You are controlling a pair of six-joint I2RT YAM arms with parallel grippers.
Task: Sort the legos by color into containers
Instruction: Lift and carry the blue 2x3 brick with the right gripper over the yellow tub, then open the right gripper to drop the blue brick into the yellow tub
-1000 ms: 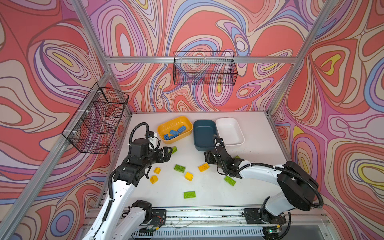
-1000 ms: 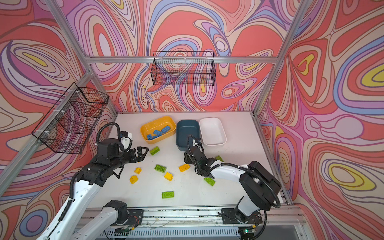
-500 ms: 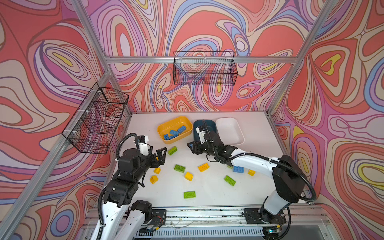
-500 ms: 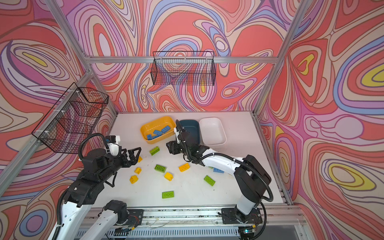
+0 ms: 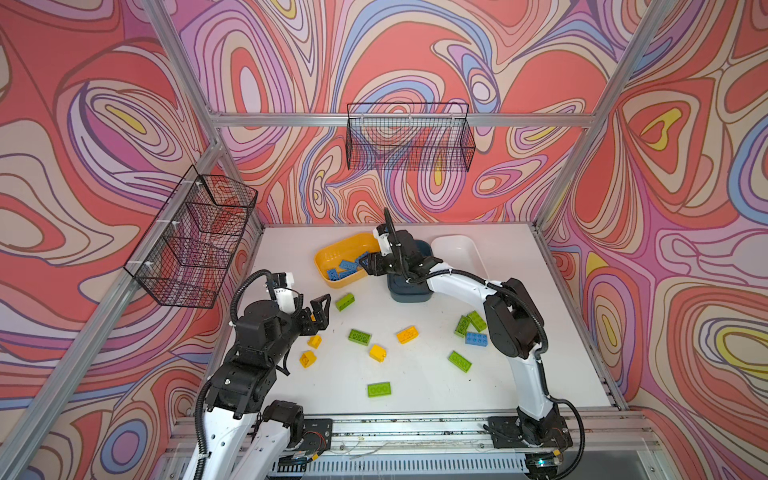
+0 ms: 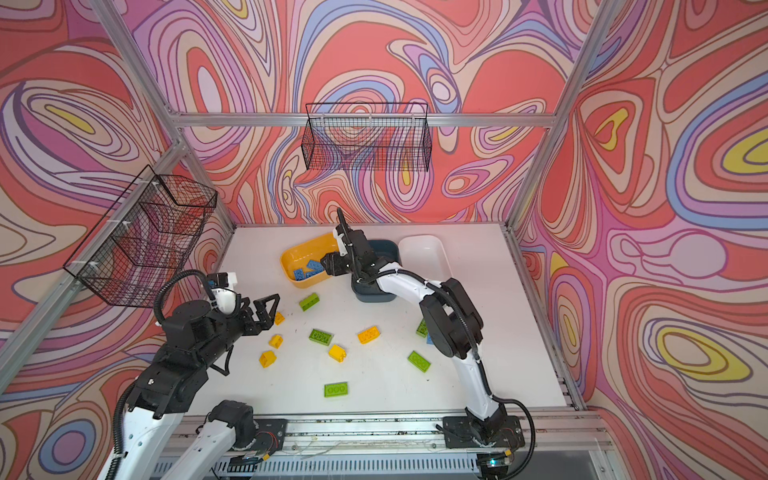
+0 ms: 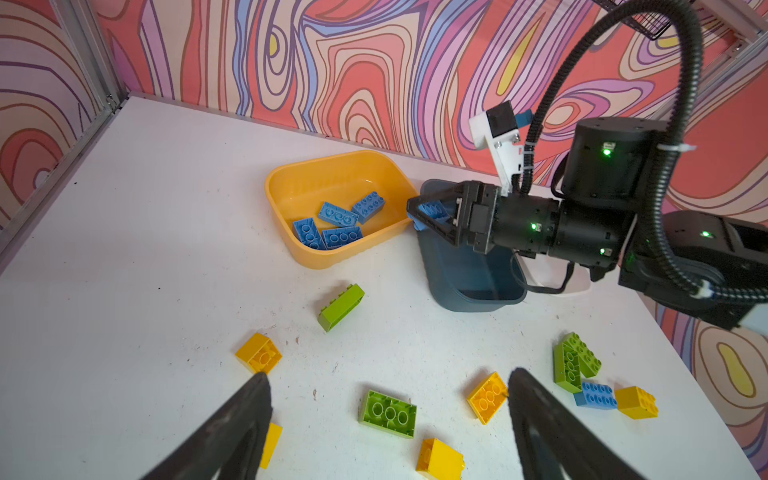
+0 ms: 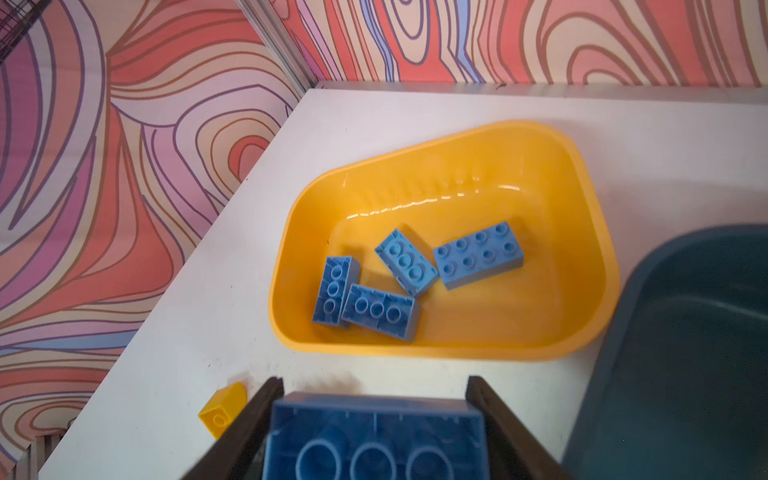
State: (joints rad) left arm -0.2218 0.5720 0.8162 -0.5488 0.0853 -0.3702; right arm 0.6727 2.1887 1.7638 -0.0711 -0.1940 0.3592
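A shallow yellow plastic tub (image 6: 286,266) holding several blue studded bricks (image 6: 308,269), a dark teal-blue plastic tub (image 6: 374,296) and a white plastic tub (image 6: 428,253) stand in a row at the back of the white bench (image 6: 478,374). The right tool (image 6: 328,264) hangs at the yellow tub's edge nearest the teal one. The left tool (image 6: 272,309), jaws spread, hovers high above the bench, while loose lime green bricks (image 6: 321,336) and yellow bricks (image 6: 336,353) lie scattered across the middle of the bench.

Bright even light, soft shadows, blurred foreground
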